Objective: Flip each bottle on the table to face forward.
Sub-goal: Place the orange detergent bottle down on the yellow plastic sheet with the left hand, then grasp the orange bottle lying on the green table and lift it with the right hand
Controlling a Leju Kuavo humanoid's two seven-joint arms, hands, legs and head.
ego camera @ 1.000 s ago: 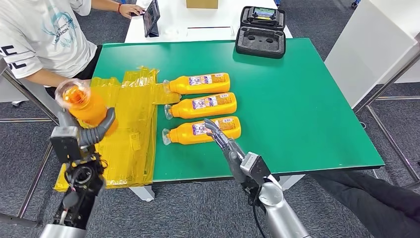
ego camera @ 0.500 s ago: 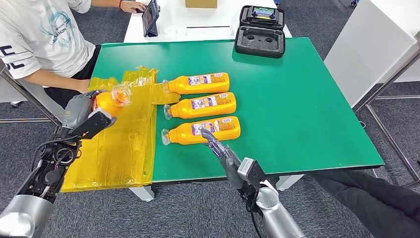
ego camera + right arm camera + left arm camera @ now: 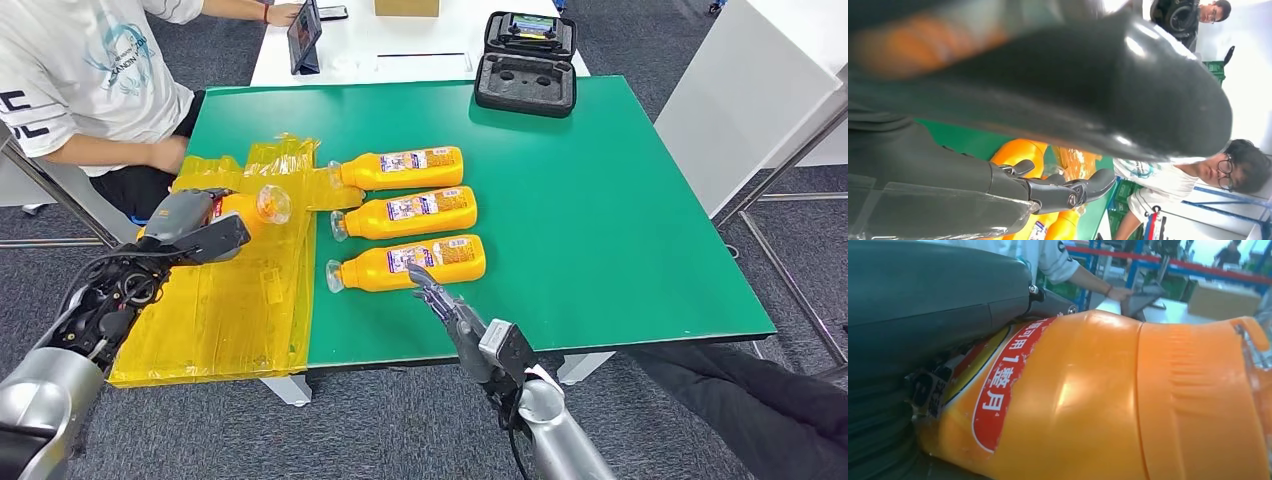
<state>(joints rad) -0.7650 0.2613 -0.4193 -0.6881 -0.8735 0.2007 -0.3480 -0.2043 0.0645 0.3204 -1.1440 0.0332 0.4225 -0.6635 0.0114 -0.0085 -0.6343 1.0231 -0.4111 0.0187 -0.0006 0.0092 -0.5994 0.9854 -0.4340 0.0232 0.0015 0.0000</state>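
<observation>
Head view: left hand (image 3: pixel 188 228) grasped orange bottle (image 3: pixel 245 209), lying sideways over yellow plastic sheet (image 3: pixel 240 300) at green table (image 3: pixel 600 220) edge. Three bottles (image 3: pixel 408 215) lay in row on table, caps toward sheet. Right hand (image 3: pixel 447 312) beside nearest bottle (image 3: pixel 408 264), fingers extended, holding nothing. Person (image 3: pixel 80 80) sat at corner.

Left wrist view: thumb (image 3: pixel 933 295) pressed on held bottle's label.

Right wrist view: fingers (image 3: pixel 1068 192) spread apart, bottles beyond.

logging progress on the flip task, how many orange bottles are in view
4. Three lie in a row on the green table: far bottle, middle bottle, near bottle by the right robot hand. The fourth bottle is held by the left robot hand above the yellow plastic sheet.
</observation>
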